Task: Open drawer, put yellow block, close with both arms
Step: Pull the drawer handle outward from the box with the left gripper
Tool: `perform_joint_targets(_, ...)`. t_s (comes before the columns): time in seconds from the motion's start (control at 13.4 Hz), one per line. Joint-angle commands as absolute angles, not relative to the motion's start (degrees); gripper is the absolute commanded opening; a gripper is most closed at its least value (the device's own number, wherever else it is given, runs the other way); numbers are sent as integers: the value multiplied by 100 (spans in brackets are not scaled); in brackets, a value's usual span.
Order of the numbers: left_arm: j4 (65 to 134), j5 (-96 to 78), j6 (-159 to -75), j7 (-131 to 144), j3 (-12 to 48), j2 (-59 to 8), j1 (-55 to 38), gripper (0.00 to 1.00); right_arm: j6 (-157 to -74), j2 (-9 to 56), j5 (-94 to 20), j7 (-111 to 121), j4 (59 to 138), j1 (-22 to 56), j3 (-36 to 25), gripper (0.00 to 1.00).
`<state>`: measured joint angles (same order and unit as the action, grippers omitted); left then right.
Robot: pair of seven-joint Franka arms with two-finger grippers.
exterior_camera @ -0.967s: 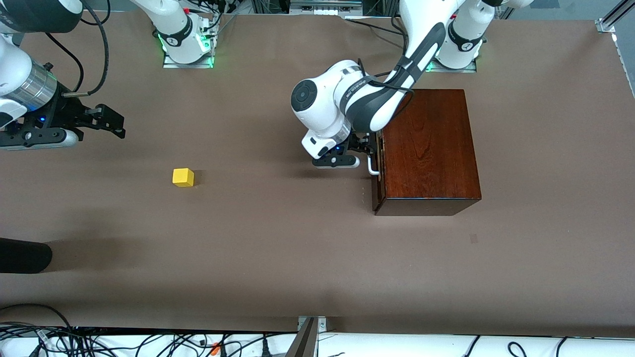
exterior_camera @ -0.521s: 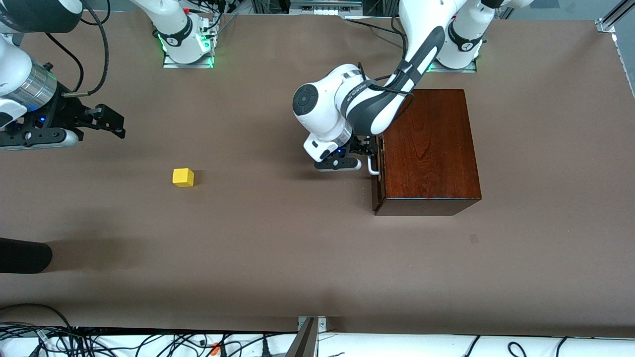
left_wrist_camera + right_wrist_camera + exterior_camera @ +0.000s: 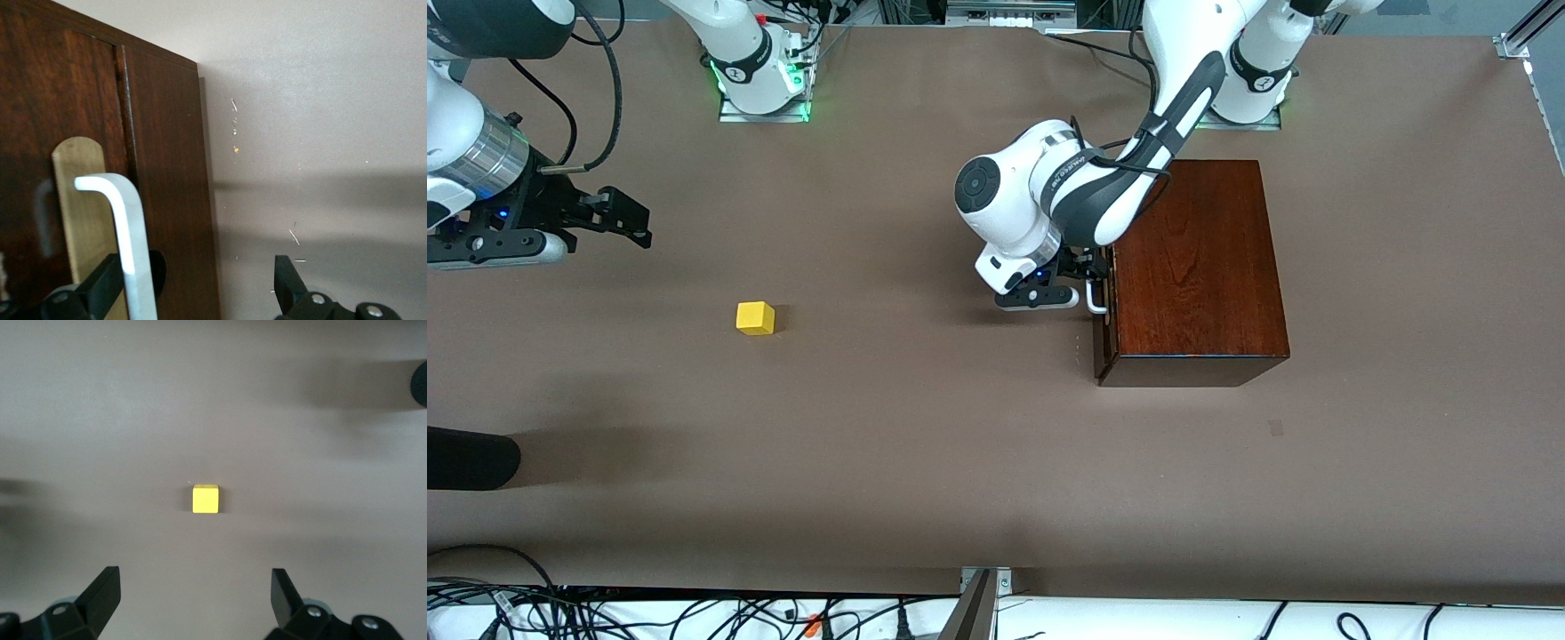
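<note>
The dark mahogany box (image 3: pixel 1196 267) stands at the left arm's end of the table. Its drawer front (image 3: pixel 73 133) is flush with the box, so the drawer is shut. My left gripper (image 3: pixel 1087 271) is open at the white U-shaped handle (image 3: pixel 1096 300). In the left wrist view the handle (image 3: pixel 130 247) lies between the fingertips (image 3: pixel 100 287), close against one of them; the left gripper (image 3: pixel 197 287) has not closed on it. The yellow block (image 3: pixel 755 317) lies on the bare table. My right gripper (image 3: pixel 639 224) waits open in the air, and its wrist view shows the block (image 3: pixel 205 499) ahead of the right gripper (image 3: pixel 197 593).
A dark rounded object (image 3: pixel 467 458) juts in at the right arm's end, nearer to the front camera than the block; it also shows in the right wrist view (image 3: pixel 420 383). Cables (image 3: pixel 694 613) run along the near table edge.
My left arm has shifted slightly, bringing its gripper a little closer to the drawer front and along the handle. The right arm, block and box have not moved.
</note>
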<state>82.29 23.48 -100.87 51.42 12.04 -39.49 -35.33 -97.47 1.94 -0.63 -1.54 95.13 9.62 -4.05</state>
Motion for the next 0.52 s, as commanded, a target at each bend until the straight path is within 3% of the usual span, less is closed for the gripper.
perform_joint_targets(0.0,8244,2164,-10353,5291,1222,-3973,-3454,100,-9668,202,-88,-193,9448,958,-404,100)
perform_joint_targets(0.45,8147,1241,-10783,5291,1222,-3938,-3454,100,-9668,202,-79,-193,9448,958,-404,100)
